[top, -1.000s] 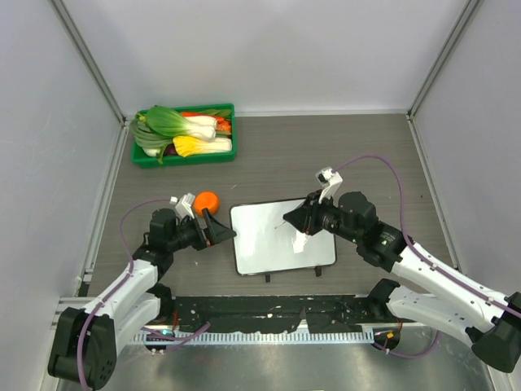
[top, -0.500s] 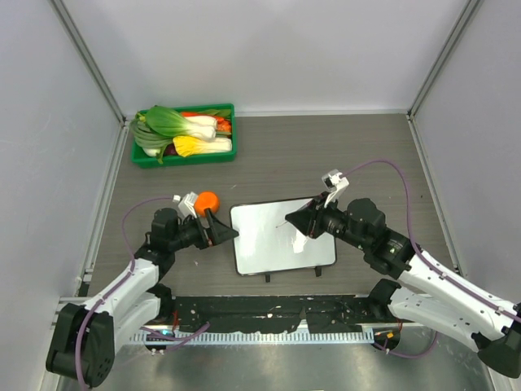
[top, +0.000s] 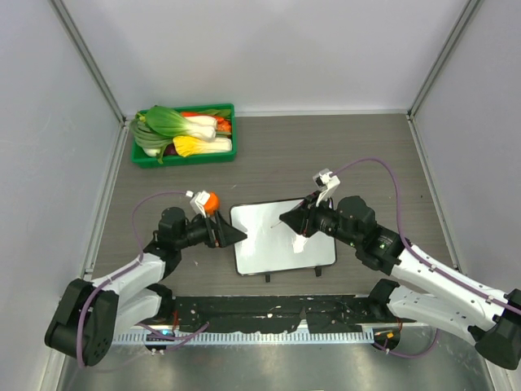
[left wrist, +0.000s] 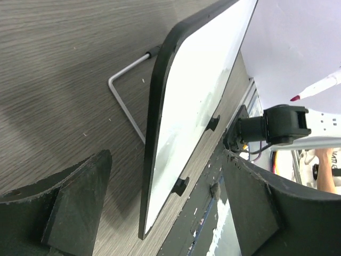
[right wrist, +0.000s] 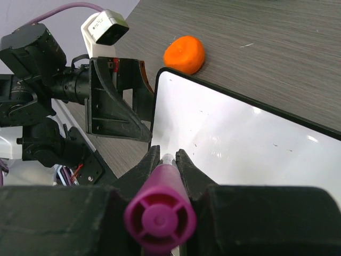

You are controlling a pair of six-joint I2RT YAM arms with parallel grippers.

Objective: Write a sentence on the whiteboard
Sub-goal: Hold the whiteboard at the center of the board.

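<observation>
Right wrist view: right hand point(right wrist: 167, 153) hides tip of marker point(right wrist: 160, 218).

A dark grey wood-grain tabletop point(top: 326, 155) is enclosed on three sides by plain pale panels: a back wall point(top: 269, 49), a left wall point(top: 41, 163) and a right wall point(top: 484, 147), which are joined at the corners by slanting metal posts point(top: 89, 59). Along the near edge a brushed metal strip point(top: 269, 368) is seen (soft, even light is reflected in it), and only faint shadows are cast on the wood.
</observation>
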